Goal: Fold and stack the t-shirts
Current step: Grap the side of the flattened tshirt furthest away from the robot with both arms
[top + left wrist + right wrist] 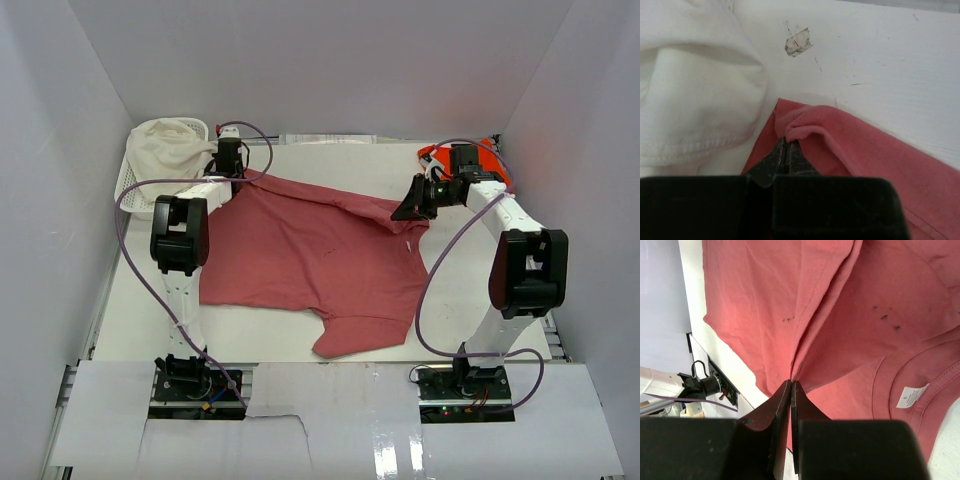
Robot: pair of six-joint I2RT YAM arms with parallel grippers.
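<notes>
Top external view: the rose-red shirt (pixel 320 260) lies spread and rumpled across the middle of the table (pixel 130 330), one sleeve toward the near edge. The orange shirt (pixel 495 168) sits bunched at the far right corner, mostly hidden behind the right arm. A basket (pixel 128 188) with a white cloth (pixel 165 140) stands at the far left.

Grip status: the left gripper (pixel 236 172) is at the shirt's far left corner, just beside the basket. Its wrist view shows the jaws pressed together on a small bunched fold of the edge. The right gripper (pixel 405 212) is at the far right edge near the collar. Its jaws are likewise clamped on a ridge of fabric, which tents away from the tips, with the neck label (pixel 912 396) close by.

Handling assessment: the garment appears light, soft and wholly limp. It will likely sag between the two holds and keep no shape of its own. Pinches this thin may slip. Hems, seams and corners, where the cloth is doubled, look like the soundest places to hold. Whether each pinch holds one layer or both cannot be told.
</notes>
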